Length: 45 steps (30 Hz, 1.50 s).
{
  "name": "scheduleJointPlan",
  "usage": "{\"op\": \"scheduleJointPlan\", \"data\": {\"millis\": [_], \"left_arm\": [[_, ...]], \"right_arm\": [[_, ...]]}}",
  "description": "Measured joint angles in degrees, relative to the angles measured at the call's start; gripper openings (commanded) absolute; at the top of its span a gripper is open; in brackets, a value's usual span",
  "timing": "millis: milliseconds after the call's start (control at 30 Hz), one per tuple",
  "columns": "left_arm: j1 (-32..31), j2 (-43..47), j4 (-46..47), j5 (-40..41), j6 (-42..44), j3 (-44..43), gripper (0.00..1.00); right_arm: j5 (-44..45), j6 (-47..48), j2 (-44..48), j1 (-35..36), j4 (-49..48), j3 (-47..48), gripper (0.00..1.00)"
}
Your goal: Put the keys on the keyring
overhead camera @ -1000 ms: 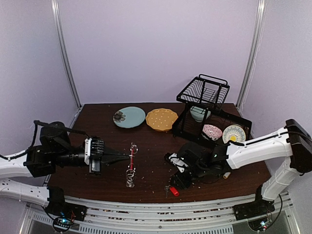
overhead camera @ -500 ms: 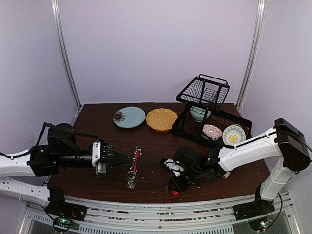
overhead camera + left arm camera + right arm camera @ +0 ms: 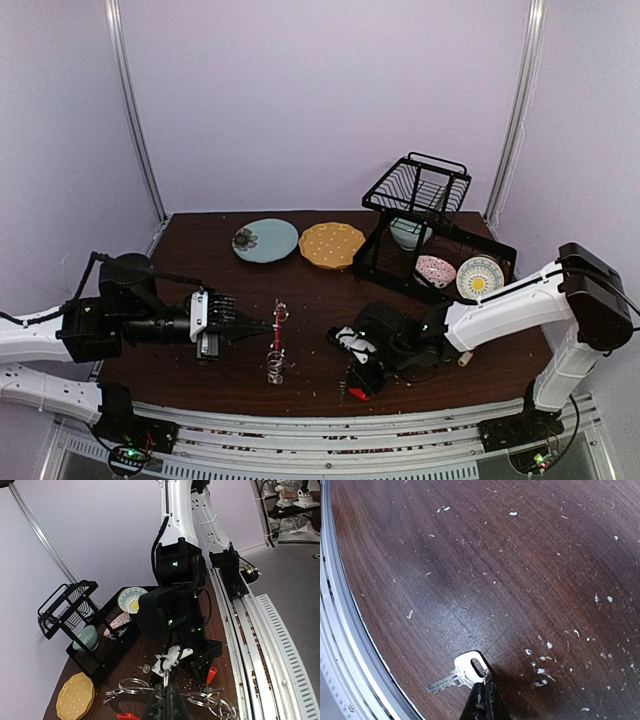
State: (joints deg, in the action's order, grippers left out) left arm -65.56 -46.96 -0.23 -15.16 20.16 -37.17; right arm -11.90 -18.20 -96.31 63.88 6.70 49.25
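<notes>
My left gripper point(image 3: 268, 326) is shut on the keyring point(image 3: 277, 328) at its red sleeve and holds it above the table, with silvery loops point(image 3: 273, 368) dangling below. In the left wrist view the shut fingertips point(image 3: 167, 694) pinch the wire between two loops point(image 3: 125, 685). My right gripper point(image 3: 349, 384) is low near the front edge, beside a red tag point(image 3: 358, 394). In the right wrist view its jaws point(image 3: 485, 692) are shut on the small ring at the head of a silver key point(image 3: 459, 673). Another small key point(image 3: 144, 668) lies loose on the table.
A teal plate point(image 3: 266, 240) and a yellow plate point(image 3: 332, 245) lie at the back. A black dish rack point(image 3: 425, 215) with bowls and a plate stands at the back right. Grey rails point(image 3: 330, 440) run along the front table edge, close to the right gripper.
The right gripper's jaws have closed on the key's ring and the arm has shifted a little left. The left gripper moved right with the keyring, then held still.
</notes>
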Motion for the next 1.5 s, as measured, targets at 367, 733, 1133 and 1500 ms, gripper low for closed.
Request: {"op": "scheduleJointPlan", "data": {"millis": [367, 733, 1133, 1500], "left_arm": [[0.2, -2.2, -0.9, 0.7, 1.1, 0.0, 0.0], [0.2, -4.6, -3.3, -0.3, 1.4, 0.0, 0.0], [0.3, -6.1, -3.0, -8.2, 1.4, 0.0, 0.0], [0.3, -6.4, -3.0, -10.0, 1.4, 0.0, 0.0]], "right_arm": [[0.5, 1.4, 7.1, 0.0, 3.3, 2.4, 0.0], [-2.0, 12.2, 24.4, 4.4, 3.2, 8.5, 0.0], [0.4, 49.6, 25.8, 10.3, 3.2, 11.1, 0.0], [2.5, 69.6, 20.2, 13.7, 3.5, 13.5, 0.0]]}}
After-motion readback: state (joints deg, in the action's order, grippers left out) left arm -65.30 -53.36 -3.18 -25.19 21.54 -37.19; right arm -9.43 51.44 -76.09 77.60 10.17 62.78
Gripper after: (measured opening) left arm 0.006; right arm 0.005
